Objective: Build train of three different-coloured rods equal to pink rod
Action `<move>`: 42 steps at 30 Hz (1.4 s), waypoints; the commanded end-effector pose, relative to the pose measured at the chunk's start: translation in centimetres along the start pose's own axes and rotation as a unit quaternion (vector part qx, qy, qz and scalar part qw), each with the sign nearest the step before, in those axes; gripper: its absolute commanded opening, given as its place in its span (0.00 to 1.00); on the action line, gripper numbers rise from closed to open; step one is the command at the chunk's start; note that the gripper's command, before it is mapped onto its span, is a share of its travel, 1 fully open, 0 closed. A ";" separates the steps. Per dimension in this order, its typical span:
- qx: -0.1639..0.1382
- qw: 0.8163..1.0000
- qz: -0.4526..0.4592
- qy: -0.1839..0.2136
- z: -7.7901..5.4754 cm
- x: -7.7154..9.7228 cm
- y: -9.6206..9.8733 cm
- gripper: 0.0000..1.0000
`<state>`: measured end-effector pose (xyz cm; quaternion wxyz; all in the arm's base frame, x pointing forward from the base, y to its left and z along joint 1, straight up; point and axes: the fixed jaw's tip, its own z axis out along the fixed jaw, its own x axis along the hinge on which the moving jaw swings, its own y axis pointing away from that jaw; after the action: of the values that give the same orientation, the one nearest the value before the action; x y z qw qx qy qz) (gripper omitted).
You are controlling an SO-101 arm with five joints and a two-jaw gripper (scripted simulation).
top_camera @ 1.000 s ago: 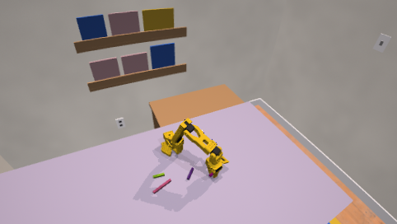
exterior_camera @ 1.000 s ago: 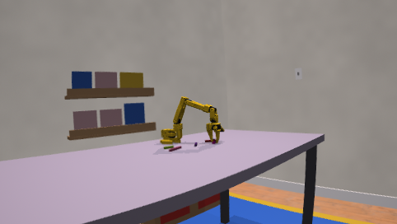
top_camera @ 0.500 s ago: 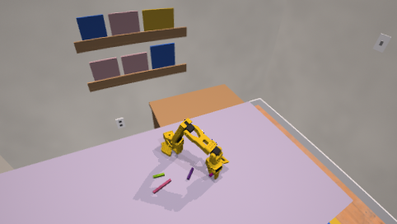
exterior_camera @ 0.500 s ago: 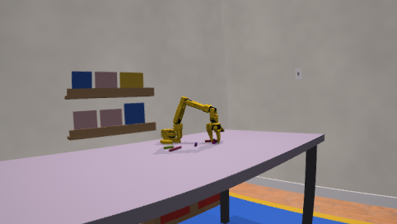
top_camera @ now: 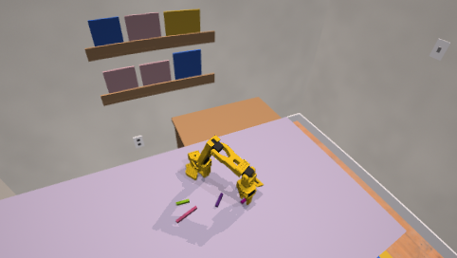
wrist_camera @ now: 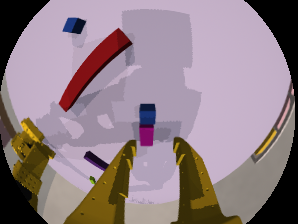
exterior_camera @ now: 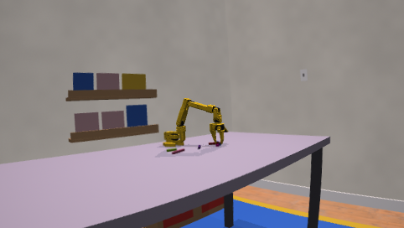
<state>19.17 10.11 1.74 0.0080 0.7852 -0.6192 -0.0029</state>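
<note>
My gripper (top_camera: pixel 246 196) (exterior_camera: pixel 218 141) (wrist_camera: pixel 154 155) is open, low over the table. Just ahead of its fingertips a short magenta rod (wrist_camera: pixel 147 135) (top_camera: pixel 243 201) lies flat, free of the fingers. A blue rod (wrist_camera: pixel 147 113) lies end to end with the magenta rod's far end. A long red rod (wrist_camera: pixel 93 70) (exterior_camera: pixel 212 143) lies farther off to the left in the wrist view, and a second blue rod (wrist_camera: pixel 73 26) lies beyond it. The purple rod (top_camera: pixel 218 199) (wrist_camera: pixel 96 160), the lime rod (top_camera: pixel 182 202) and the pink rod (top_camera: pixel 186 214) lie left of the gripper.
The arm's base (top_camera: pixel 196 168) stands behind the rods on the lilac table (top_camera: pixel 308 190). The table's right edge runs beside a wooden floor strip (top_camera: pixel 412 242). A brown cabinet (top_camera: pixel 223 119) stands behind the table.
</note>
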 end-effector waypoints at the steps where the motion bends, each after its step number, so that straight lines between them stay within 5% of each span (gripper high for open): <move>1: 0.069 0.997 0.000 -0.018 -3.7 -0.6 -1.8 0.17; 15: 0.069 0.997 0.000 -0.018 -6.2 -0.5 -1.3 0.17; 42: 0.069 0.997 -0.001 -0.018 -6.2 -0.4 -1.2 0.17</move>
<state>19.33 10.20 5.39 0.0063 0.7853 -0.6191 -0.0021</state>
